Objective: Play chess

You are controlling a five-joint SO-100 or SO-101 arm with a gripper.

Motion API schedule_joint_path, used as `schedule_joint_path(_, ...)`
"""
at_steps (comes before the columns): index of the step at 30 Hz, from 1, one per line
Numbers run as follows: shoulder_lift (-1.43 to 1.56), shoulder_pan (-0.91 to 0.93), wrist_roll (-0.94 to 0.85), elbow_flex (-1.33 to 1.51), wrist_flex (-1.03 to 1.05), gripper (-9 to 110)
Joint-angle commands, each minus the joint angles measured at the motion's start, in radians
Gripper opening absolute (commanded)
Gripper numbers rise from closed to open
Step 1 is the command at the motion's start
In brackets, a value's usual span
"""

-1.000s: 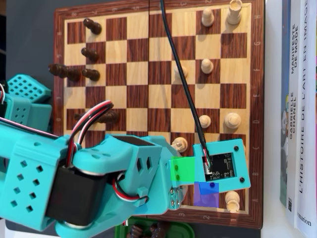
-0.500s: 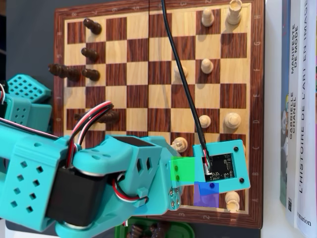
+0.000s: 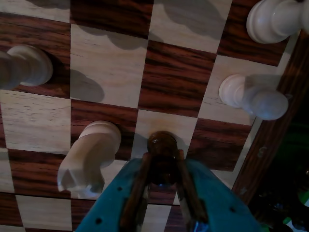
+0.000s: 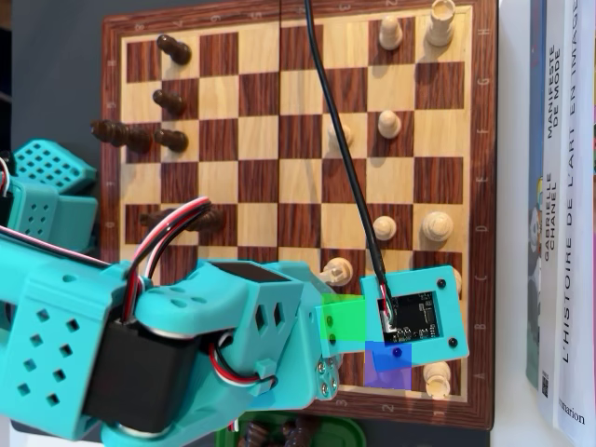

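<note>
Hand (image 3: 161,166) clamped on a dark pawn (image 3: 162,151), fingers (image 3: 137,191) pressed against both its sides, seen from the wrist view. Pawn held low over a light square near the board's (image 3: 270,145) edge; contact with the square could not be told. White knight (image 3: 89,159) just left of the hand in that view, on the adjoining squares, close to the pawn but apart from it. White pawn (image 3: 253,96) up and to the right, beside the board's rim. Further white pieces at the upper right (image 3: 275,19) and at the left edge (image 3: 24,67), both cut off by the frame.

From overhead, hand hidden beneath the teal arm (image 4: 186,345) and its camera mount (image 4: 414,312), above the lower right part of the board (image 4: 298,28). Black cable (image 4: 340,140) crossed the board from the top edge down to the mount. White pieces (image 4: 388,33) scattered along the right files; dark pieces (image 4: 172,47) grouped along the left. Books (image 4: 563,205) lay on the worktop right of the board. Green tray (image 4: 289,433) with dark pieces partly visible below the board.
</note>
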Motion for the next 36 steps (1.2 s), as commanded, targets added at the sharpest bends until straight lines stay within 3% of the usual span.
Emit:
schedule_joint_path(1,0.034,0.018,-0.005,-0.032,0.002,3)
schedule_joint_path(16,0.373,0.061,-0.002,0.169,0.031,3)
schedule_joint_path(36,0.451,0.422,-0.118,0.295,0.044,3)
